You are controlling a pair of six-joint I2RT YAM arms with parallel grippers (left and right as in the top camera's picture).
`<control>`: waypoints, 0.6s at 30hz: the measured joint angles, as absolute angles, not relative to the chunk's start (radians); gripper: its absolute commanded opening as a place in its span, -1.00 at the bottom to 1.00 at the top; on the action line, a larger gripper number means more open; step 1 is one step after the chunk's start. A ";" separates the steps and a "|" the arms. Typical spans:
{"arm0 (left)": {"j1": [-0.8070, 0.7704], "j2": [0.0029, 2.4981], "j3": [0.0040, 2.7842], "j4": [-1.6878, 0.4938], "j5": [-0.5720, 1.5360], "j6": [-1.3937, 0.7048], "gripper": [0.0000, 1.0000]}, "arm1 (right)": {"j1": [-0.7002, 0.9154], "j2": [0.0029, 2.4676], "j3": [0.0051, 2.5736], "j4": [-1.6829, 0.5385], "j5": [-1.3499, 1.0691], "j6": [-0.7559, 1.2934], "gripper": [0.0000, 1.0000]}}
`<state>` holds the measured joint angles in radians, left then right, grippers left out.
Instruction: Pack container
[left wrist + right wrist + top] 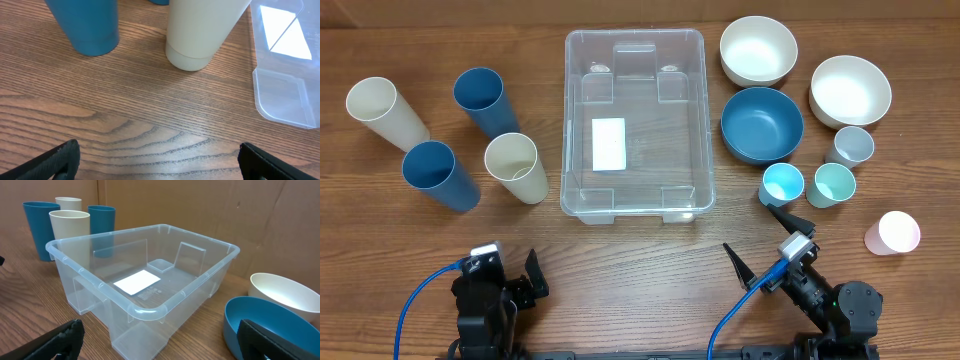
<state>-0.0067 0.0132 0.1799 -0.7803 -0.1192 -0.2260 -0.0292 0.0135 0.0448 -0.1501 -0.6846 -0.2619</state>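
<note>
- Tall cups (517, 168), four, upright: left of the container, the nearest just beside its wall.
- Left gripper (160, 157): fingers wide apart, empty. The container lies ahead and to its right.
- Container (660, 150): mid-table, empty, mouth up, long axis running away from the robot.
- Right gripper (160, 334): fingers wide apart, empty. The container lies ahead and to its left; probably the nearer arm.
- Bowls (761, 124), three, and small cups (782, 184), four: right of the container.
- Table (640, 280): flat wood.

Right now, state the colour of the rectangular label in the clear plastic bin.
White; label shows best overhead.
</note>
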 measured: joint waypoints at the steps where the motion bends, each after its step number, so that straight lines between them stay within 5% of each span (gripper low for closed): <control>1: -0.007 0.013 0.180 -0.780 -0.119 -0.226 1.00 | -0.029 0.014 0.045 -0.150 -0.685 -0.262 1.00; 5: -0.005 0.039 0.129 -0.207 -0.253 -0.205 1.00 | -0.027 0.013 0.043 -0.150 -0.690 -0.262 1.00; 18: -0.005 0.044 0.068 -0.205 -0.350 -0.200 1.00 | -0.025 0.012 0.043 -0.150 -0.691 -0.262 1.00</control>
